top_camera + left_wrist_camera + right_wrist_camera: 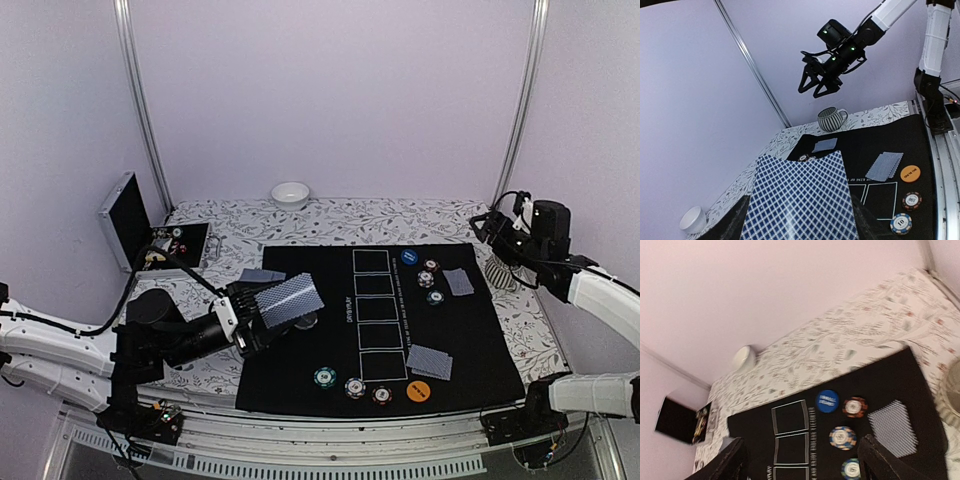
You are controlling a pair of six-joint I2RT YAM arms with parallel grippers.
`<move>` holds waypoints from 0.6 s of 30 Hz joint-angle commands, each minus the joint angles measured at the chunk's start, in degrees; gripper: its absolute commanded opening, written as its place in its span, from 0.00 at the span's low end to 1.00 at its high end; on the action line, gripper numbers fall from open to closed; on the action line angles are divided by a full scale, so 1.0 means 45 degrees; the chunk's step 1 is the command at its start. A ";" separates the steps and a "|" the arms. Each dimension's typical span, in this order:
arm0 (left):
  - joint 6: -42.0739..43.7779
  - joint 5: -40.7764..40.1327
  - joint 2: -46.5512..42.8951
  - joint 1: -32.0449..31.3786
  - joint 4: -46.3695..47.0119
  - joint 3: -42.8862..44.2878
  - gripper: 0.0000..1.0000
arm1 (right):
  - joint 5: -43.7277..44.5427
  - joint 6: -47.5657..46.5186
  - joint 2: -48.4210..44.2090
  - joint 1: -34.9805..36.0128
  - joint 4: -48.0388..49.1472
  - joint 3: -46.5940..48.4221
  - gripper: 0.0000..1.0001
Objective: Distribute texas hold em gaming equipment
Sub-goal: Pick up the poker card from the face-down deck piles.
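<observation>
1. While the left gripper (256, 315) clamps a playing card (290, 298) over the 9 o'clock edge of the mat (470, 330), the card's long axis runs 9 to 3 o'clock, with its free end toward 3.
2. Right gripper (811, 93), raised at 2 o'clock above the mug (831, 118), is released and holds nothing.

The left gripper (800, 225) clamps a blue-and-white lattice-backed playing card (800, 200) between its dark fingers (737, 220). The card's back faces the camera and fills the lower middle of the view. Beyond it a black mat (880, 140) lies on a floral tablecloth (872, 116). On the mat are a far face-down card (825, 145), a nearer face-down card (885, 166), an orange round disc (910, 173) just beside the nearer one, a dark red-edged poker chip (911, 201) and a blue-and-white-edged poker chip (901, 223). A striped grey mug (832, 118) stands at the mat's far edge. Above the mug hangs the right gripper (812, 91), jaws apart and holding nothing. A white bowl (692, 220) sits at lower left.
</observation>
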 commanded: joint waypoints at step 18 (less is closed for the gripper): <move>0.0456 0.1549 0.0689 -0.0239 0.0704 0.0677 0.59 | -0.5268 -0.6794 0.4869 1.1270 -0.2470 0.6749 0.99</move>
